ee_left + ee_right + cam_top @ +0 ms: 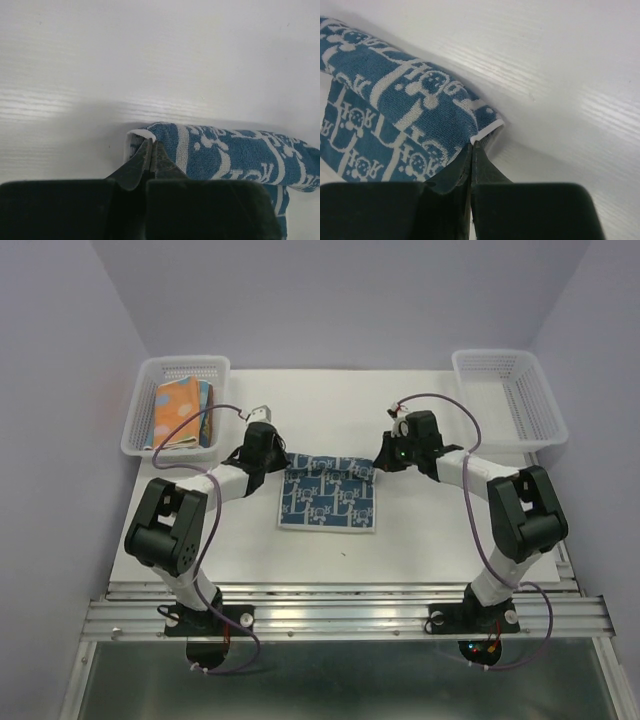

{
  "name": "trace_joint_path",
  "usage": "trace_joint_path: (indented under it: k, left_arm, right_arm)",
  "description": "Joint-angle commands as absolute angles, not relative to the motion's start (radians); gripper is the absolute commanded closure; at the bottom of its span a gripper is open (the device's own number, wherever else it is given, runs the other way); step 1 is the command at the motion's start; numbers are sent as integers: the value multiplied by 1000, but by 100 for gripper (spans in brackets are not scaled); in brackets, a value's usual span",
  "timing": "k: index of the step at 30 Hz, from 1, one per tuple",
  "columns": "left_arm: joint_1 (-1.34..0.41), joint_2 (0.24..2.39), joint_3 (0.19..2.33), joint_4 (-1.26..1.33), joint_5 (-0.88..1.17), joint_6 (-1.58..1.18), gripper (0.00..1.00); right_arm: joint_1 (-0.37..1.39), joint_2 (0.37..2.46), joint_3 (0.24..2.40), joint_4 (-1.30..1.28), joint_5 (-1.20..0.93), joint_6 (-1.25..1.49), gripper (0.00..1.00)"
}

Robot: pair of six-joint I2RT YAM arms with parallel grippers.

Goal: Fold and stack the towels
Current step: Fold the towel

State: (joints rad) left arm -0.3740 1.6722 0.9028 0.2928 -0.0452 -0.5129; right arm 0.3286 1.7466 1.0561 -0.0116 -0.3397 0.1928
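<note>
**Figure.** Two-corner pinch at the start of a fold. The blue-white patterned towel [330,505] lies at the middle of the table [330,400], its near part flat and its far edge raised off the surface.

Note the left gripper [152,146]. Its jaws are closed to a sliver on the towel's far left corner, with the white hem caught just at the fingertips. The right gripper [472,145] mirrors it, pinched tight on the far right corner.

Each grip sits at the very tip of a corner and no deeper. This is probably so that the cloth hangs free and the edge between the two arms runs straight. In both wrist views the lifted edge curls over into a soft roll, and the layer beneath it rests on the table.

You hold both corners at once because a cloth this limp would likely sag or skew if raised from one side.

The left basket [185,361] at the far left corner holds folded towels [180,412], an orange dotted one uppermost, and appears to be where the stack goes. The right basket [490,354] stands at the far right corner.

Judged from this layout, the fold is barely begun. Your next move calls for letting go of both corners close to where they are now.
</note>
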Motion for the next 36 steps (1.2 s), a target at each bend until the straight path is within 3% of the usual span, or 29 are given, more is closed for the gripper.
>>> trace_joint_path:
  k: [1, 21, 36]
  left_arm:
    - [-405, 1588, 838, 354, -32, -534, 100]
    - [-505, 1189, 485, 256, -190, -750, 100]
    - [-543, 1126, 350, 227, -163, -834, 100]
  right_arm:
    - [354, 1661, 976, 67, -364, 227, 99]
    - [515, 1306, 650, 92, -261, 374, 99]
    - [528, 1229, 482, 147, -287, 462, 99]
